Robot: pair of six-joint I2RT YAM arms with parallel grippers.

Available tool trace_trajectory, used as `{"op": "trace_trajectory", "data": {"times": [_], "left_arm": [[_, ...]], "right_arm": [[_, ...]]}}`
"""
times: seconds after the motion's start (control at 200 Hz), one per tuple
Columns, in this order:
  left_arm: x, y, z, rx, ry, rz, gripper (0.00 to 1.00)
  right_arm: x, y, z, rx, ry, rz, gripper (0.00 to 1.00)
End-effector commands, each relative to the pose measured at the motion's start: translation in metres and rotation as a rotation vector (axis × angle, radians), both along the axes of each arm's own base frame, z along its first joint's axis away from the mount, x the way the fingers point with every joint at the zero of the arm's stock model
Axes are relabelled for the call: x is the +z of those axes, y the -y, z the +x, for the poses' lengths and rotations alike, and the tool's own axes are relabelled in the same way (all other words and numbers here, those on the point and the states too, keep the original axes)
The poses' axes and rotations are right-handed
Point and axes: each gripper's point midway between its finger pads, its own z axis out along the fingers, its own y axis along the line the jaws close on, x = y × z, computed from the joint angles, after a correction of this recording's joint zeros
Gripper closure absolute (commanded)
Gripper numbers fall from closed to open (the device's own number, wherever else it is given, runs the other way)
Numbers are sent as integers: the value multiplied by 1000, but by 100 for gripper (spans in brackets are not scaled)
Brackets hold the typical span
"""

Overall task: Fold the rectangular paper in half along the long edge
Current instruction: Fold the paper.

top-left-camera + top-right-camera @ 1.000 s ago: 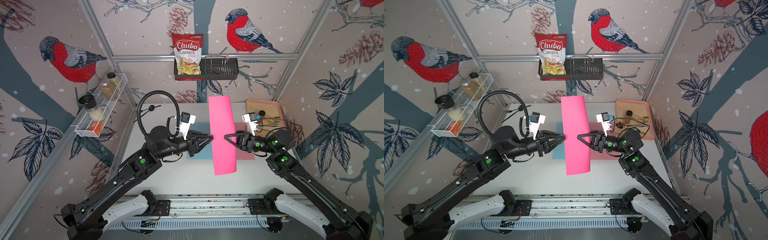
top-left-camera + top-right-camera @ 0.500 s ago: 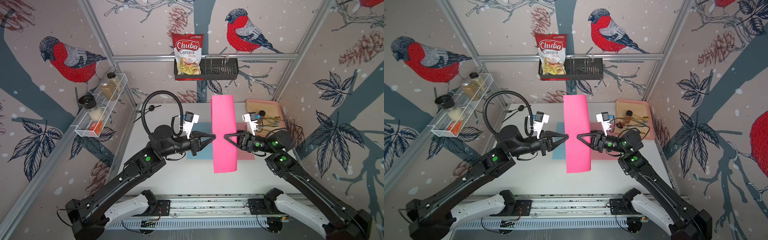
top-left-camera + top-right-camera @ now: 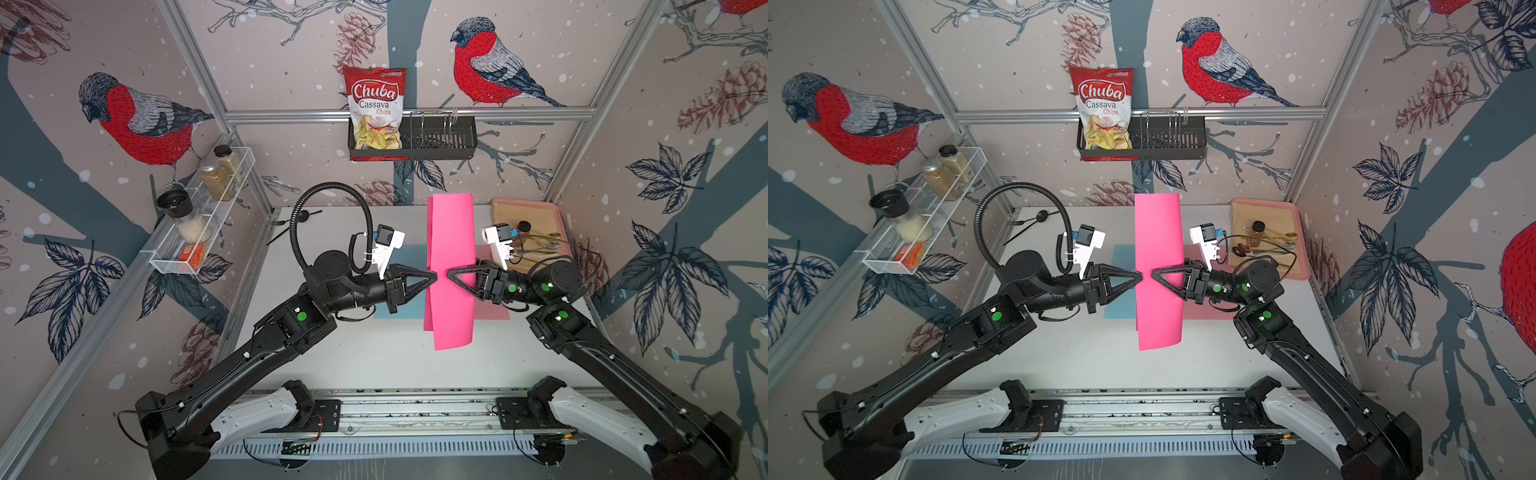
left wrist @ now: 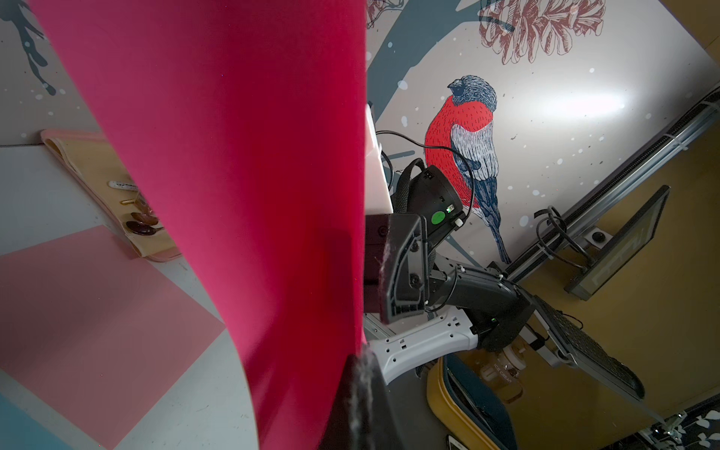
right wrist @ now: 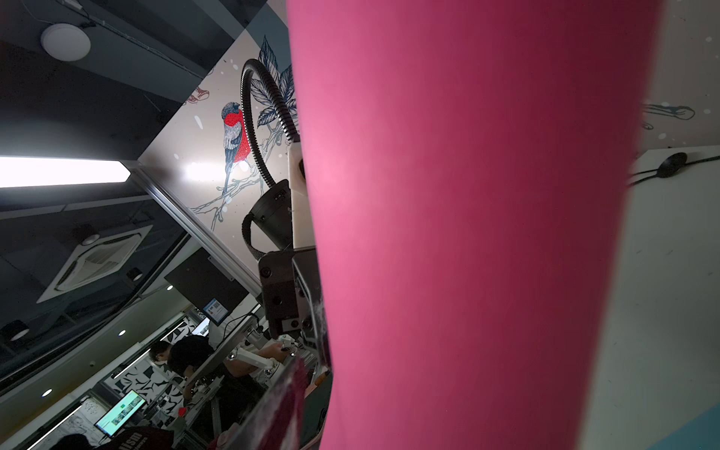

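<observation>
While the bright pink rectangular sheet of paper (image 3: 451,232) hangs doubled over above the white table (image 3: 374,365), the left gripper (image 3: 434,275) is clamped on its left edges. Whether the right gripper (image 3: 449,274) grips, I can't tell. I'd align both long edges before creasing.

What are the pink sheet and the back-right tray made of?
Pink sheet: apparently thin matte paper or light card; it bows smoothly, no glare. Tray: probably smooth plastic, judging by its moulded rounded rim, though painted metal is possible.
</observation>
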Motion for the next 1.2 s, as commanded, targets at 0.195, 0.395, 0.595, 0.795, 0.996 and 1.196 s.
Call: {"op": "trace_trajectory", "data": {"times": [0.195, 0.395, 0.595, 0.795, 0.996, 1.196], "left_arm": [[12, 3, -2, -5, 43, -38, 100], [13, 0, -2, 9, 53, -27, 100], [11, -1, -1, 20, 52, -14, 100], [11, -1, -1, 19, 53, -15, 100], [11, 0, 0, 16, 51, -17, 100], [7, 1, 1, 17, 47, -13, 100]], "right_arm": [[7, 0, -4, 8, 31, 27, 48], [5, 1, -7, 8, 36, 12, 57], [5, 3, -9, 0, 47, -15, 63], [6, 4, -10, -1, 51, -20, 66], [7, 4, -11, 0, 54, -17, 68], [10, 4, -14, 9, 60, -9, 70]]}}
